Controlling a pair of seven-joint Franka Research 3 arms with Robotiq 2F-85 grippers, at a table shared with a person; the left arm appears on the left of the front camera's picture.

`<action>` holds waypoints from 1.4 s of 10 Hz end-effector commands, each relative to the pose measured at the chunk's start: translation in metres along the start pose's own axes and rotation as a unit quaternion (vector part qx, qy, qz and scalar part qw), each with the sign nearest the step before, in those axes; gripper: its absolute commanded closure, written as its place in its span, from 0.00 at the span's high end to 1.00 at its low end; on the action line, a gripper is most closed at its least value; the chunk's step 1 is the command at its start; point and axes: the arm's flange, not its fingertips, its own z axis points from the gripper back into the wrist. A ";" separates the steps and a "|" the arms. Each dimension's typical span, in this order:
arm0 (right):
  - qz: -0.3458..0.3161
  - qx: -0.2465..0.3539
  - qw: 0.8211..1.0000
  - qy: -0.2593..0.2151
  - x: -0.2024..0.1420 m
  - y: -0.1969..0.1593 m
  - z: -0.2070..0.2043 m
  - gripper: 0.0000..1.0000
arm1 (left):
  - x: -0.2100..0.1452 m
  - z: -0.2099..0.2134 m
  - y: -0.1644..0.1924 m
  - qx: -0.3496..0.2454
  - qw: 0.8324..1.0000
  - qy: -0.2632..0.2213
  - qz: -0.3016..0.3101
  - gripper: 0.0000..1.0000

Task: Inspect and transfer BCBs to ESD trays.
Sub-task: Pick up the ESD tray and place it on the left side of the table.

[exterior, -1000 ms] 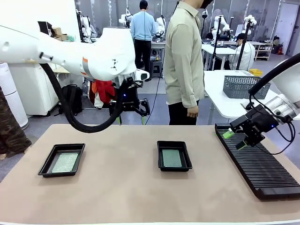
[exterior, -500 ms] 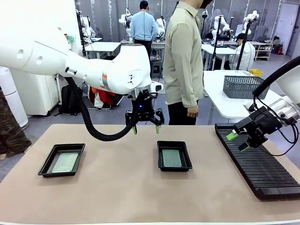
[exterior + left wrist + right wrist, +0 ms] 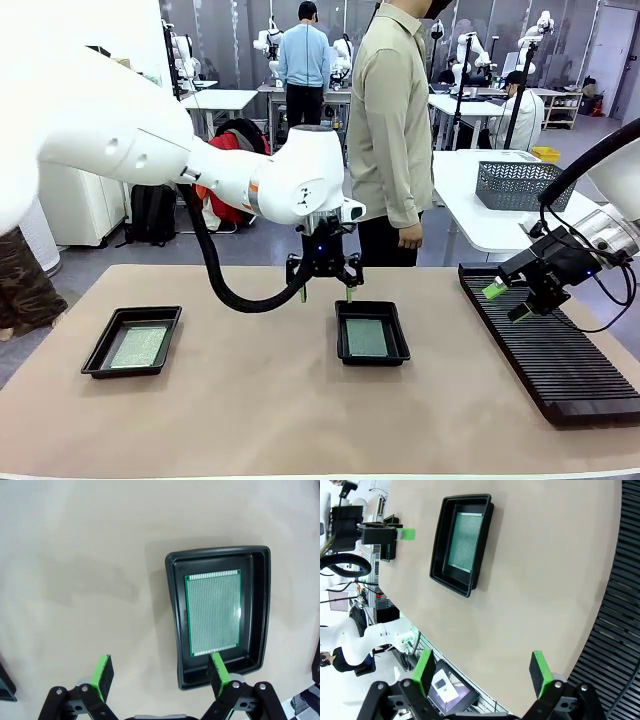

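Note:
Two black ESD trays lie on the tan table, each with a green BCB flat inside. The middle tray (image 3: 399, 340) holds one BCB (image 3: 366, 338); the left tray (image 3: 98, 352) holds another BCB (image 3: 138, 346). My left gripper (image 3: 326, 294) hangs open just above the middle tray's near-left edge. In the left wrist view that tray (image 3: 173, 611) and its BCB (image 3: 213, 612) sit ahead and to the right of the open left gripper (image 3: 160, 666). My right gripper (image 3: 505, 301) stands open over the slotted rack's near-left part. From the right wrist, the tray (image 3: 439, 542) and BCB (image 3: 465, 540) lie far beyond the open right gripper (image 3: 481, 667).
A long black ribbed rack (image 3: 555, 350) runs along the table's right side, also the rack (image 3: 620, 610) under the right wrist. A person (image 3: 390, 130) stands at the far edge behind the middle tray. Bare tabletop lies between the two trays and in front.
My left arm has swung right from the back left and come down over the middle tray's near-left edge. The right gripper has barely shifted. Both stayed open.

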 end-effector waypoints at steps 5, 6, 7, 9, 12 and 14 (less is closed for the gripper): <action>0.000 0.001 1.000 -0.002 -0.001 0.002 0.001 1.00 | 0.011 -0.044 -0.017 0.008 1.000 -0.004 0.025 1.00; 0.000 0.001 1.000 -0.002 -0.001 0.002 0.001 1.00 | 0.013 -0.051 -0.017 0.013 0.999 -0.004 0.032 1.00; 0.000 0.001 1.000 -0.002 -0.001 0.002 0.001 1.00 | 0.013 -0.057 -0.016 0.008 0.999 -0.005 0.035 1.00; 0.000 0.001 1.000 -0.002 -0.001 0.002 0.001 1.00 | 0.010 -0.063 -0.015 0.005 0.999 -0.009 0.038 1.00; 0.000 0.001 1.000 -0.002 -0.001 0.002 0.001 1.00 | 0.008 -0.069 -0.016 0.009 0.999 0.000 0.043 1.00; 0.000 0.001 1.000 -0.002 -0.001 0.002 0.001 1.00 | 0.012 -0.067 -0.016 0.003 1.000 0.006 0.028 1.00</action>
